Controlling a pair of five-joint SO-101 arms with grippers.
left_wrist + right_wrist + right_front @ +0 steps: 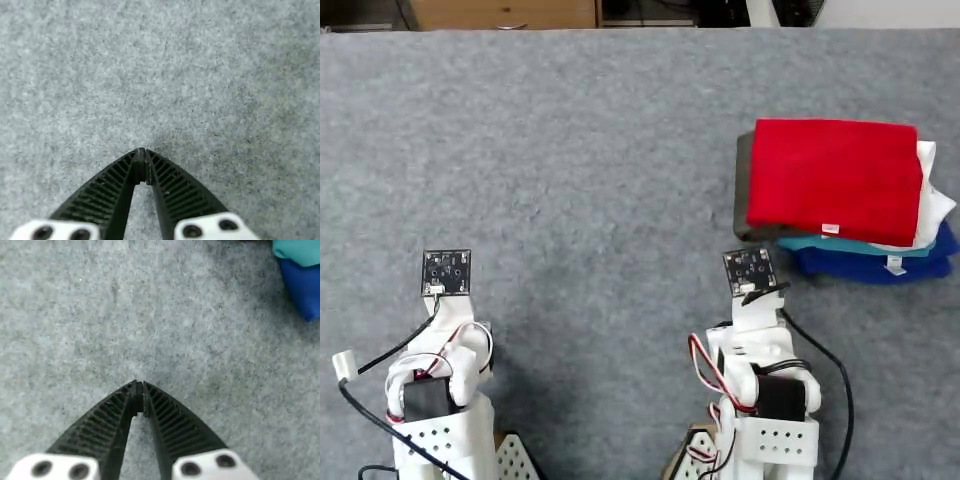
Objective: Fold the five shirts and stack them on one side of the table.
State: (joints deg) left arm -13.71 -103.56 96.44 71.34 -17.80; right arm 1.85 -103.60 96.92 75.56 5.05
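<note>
Five shirts, all in one pile? asks the desk.

I count five colours, I tell him. The red shirt is on top, with the edge of a dark shirt under it. Below those come the white shirt, the teal shirt and the blue shirt at the bottom. The pile sits at three o'clock on the table, off to one side as the task wants. The lower layers poke out a little.

And the arms?

The left arm is at seven o'clock. The right arm is at five, just short of the pile. The left gripper has its fingers pressed together tip to tip over bare grey cloth, pinching nothing. The right gripper is the same, with the teal and blue corners near it. I reckon both are parked low and clear so nothing snags the pile. To me the job looks finished.
</note>
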